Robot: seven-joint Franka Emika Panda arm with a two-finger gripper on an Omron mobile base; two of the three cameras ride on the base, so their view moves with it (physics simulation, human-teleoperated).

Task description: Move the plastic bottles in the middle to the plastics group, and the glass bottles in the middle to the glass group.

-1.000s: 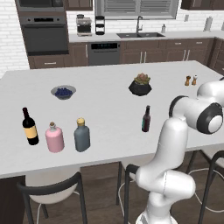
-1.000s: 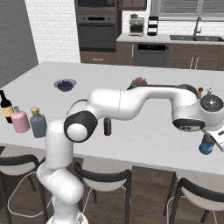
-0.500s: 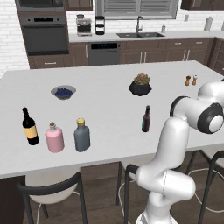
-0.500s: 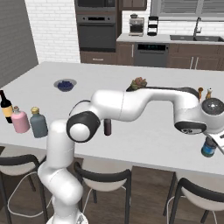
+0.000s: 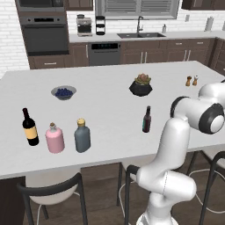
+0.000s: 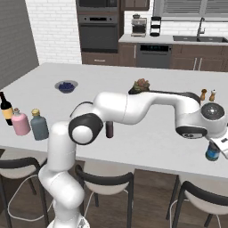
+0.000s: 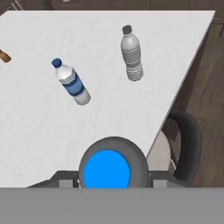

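Clear plastic with a blue cap, the small water bottle (image 7: 107,169) is seen top-down in the hand view, clamped in the hand (image 7: 109,183), a finger pressed on each side. In the right base view it's held low at the counter's (image 6: 147,142) right edge. Two more plastic bottles (image 7: 71,82) are stood further along. The pink bottle (image 5: 55,138) is parked between wine bottle (image 5: 30,128) and grey flask (image 5: 81,136); the brown bottle (image 5: 146,119) is left mid-counter. A bowl (image 5: 63,92) is filled with dark berries. The arm is stretched out rightward.

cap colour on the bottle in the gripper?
Blue: the clear plastic bottle between the gripper fingers has a blue cap, best seen in the hand view.
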